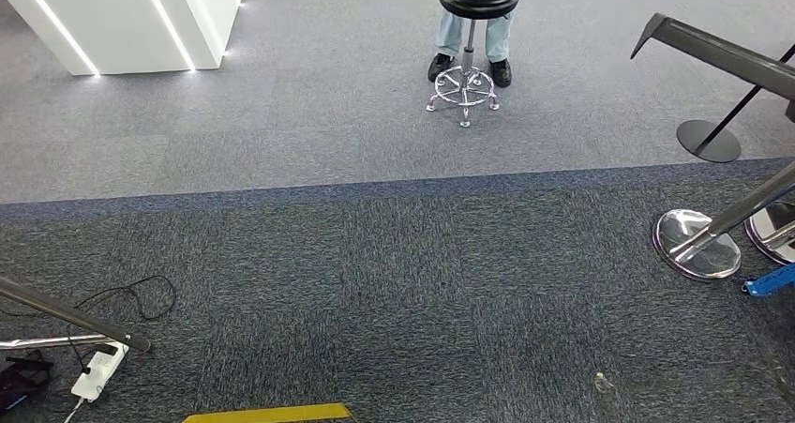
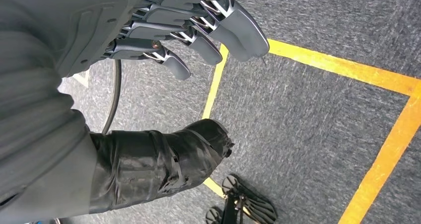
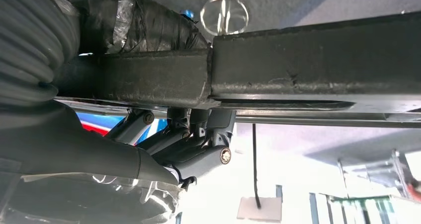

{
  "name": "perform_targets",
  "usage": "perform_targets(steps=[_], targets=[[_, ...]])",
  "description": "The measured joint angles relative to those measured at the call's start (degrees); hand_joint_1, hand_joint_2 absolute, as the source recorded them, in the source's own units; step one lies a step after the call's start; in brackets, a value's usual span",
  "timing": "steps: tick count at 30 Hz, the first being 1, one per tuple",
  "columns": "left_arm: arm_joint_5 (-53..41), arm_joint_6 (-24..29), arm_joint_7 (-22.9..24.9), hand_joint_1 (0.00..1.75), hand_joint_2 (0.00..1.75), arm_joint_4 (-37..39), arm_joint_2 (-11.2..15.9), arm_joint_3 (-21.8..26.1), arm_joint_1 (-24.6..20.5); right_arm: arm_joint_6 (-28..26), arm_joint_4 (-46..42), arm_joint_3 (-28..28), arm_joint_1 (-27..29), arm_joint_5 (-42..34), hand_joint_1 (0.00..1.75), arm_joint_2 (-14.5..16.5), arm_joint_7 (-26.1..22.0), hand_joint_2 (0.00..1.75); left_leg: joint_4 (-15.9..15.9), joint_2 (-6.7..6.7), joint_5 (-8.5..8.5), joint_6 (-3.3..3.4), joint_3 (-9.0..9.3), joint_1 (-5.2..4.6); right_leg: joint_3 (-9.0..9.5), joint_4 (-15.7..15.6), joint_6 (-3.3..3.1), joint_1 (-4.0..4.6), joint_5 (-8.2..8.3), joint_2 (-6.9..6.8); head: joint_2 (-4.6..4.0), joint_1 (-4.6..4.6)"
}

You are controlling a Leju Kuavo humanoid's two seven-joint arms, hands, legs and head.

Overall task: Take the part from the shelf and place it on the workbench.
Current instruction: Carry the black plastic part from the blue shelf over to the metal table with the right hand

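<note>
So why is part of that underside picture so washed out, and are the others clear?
Right wrist view: bright background blows out white behind the dark bar. Head view: evenly lit and sharp, with glare on the chrome bases. Left wrist view: sharp carpet.

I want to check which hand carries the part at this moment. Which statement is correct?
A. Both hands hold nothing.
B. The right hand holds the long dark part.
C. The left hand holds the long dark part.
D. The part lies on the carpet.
B: in the right wrist view the right hand has its fingers wrapped around the long dark part, while the left hand holds nothing, its fingers apart over the carpet.
</note>
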Motion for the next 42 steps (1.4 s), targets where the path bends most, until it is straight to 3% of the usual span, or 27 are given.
perform_targets(steps=[5, 8, 15, 25, 31, 42], targets=[[-0.21, -2.49, -2.56, 0.0, 1.75, 0.0, -0.01, 0.0, 0.0, -7.53, -0.1, 10.06, -9.52, 13.11, 1.75, -0.35, -6.11, 1.75, 0.0, 0.0, 0.01, -0.01, -0.02, 0.01, 0.01, 0.02, -0.02, 0.02, 0.02, 0.0, 0.0, 0.01], [-0.2, -2.91, -3.39, 0.0, 1.75, 0.0, -0.17, 0.0, -0.06, -8.79, -1.51, 17.24, -14.83, 16.66, 1.75, -0.14, -7.11, 1.75, 0.03, 0.0, 0.01, -0.01, -0.01, 0.08, 0.04, 0.02, -0.03, 0.1, 0.02, 0.0, 0.0, 0.02], [0.25, -2.92, -3.42, 0.0, 1.75, 0.0, -0.48, 0.0, -0.08, -9.09, -10.2, 33.05, -22.74, 18.49, 1.75, 2.61, -4.66, 1.75, 0.03, -0.02, 0.01, -0.01, -0.05, 0.22, 0.01, 0.02, -0.04, 0.23, 0.02, -0.02, 0.0, 0.01], [0.46, -0.39, -0.45, 0.0, 1.75, 0.0, -0.96, 0.0, -0.01, -8.13, -25.96, 53.01, -31.54, 14.1, 1.75, 7.63, -0.31, 1.75, 0.05, -0.03, 0.01, -0.02, -0.06, 0.32, 0.0, 0.02, -0.04, 0.33, 0.01, -0.06, 0.0, 0.0], [0.38, -0.41, -0.46, 0.0, 1.75, 0.0, -1.02, 0.0, 0.09, -9.46, -29.91, 58.73, -33.39, 12.73, 1.75, 8.38, 0.19, 1.75, 0.13, -0.01, 0.0, -0.04, -0.07, 0.32, 0.03, 0.01, -0.05, 0.32, 0.03, -0.02, 0.0, 0.01], [0.19, -0.45, -0.59, 0.0, 1.75, 0.0, -1.08, 0.0, 0.26, -9.39, -33.09, 63.97, -34.89, 11.0, 1.75, 8.46, 1.12, 1.75, 0.85, -0.01, -0.29, 0.31, -0.37, 0.27, 0.04, -0.07, 0.01, 0.07, 0.12, 0.0, 0.0, -0.01]])
